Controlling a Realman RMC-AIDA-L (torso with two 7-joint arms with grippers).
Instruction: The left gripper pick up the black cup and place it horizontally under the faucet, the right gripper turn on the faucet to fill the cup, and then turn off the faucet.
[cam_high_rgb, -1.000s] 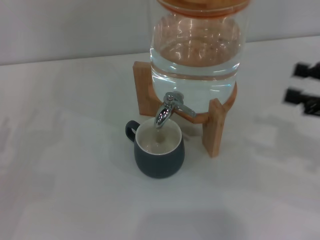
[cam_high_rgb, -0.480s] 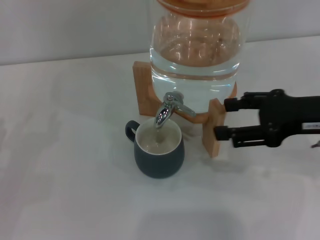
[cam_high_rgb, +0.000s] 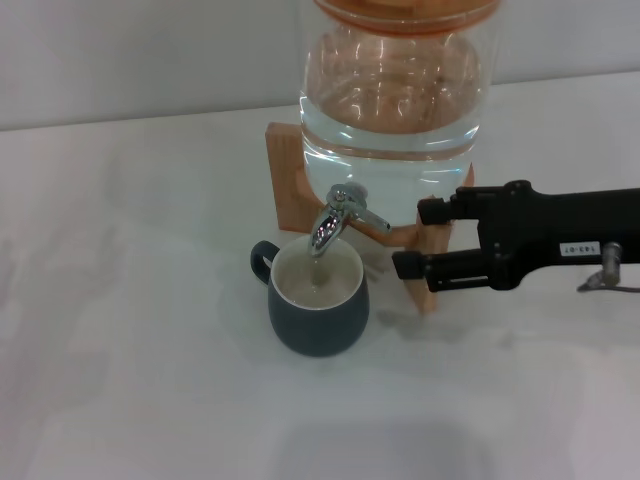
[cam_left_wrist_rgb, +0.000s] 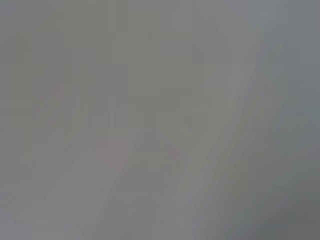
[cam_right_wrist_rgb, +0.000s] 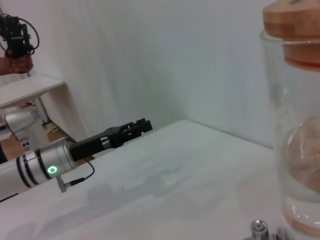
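Black cup (cam_high_rgb: 318, 299) upright on table under faucet (cam_high_rgb: 340, 216), handle to robot's left. Right gripper (cam_high_rgb: 415, 238) – jaws spread, empty – just right of faucet lever, which lies leftward from tips. Right wrist view alone shows left gripper (cam_right_wrist_rgb: 143, 124), well off; can't tell its jaws.

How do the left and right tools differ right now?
1. Place: the right tool is beside the faucet, over the wooden stand; the left tool is far off over bare table, outside the head view.
2. Fingers: the right tool's are spread apart, holding nothing; can't tell whether the left tool's are open or closed, but it's also holding nothing.
3. Marks: the right tool carries a white label; the left arm shows a green light.
Both are black and two-fingered.
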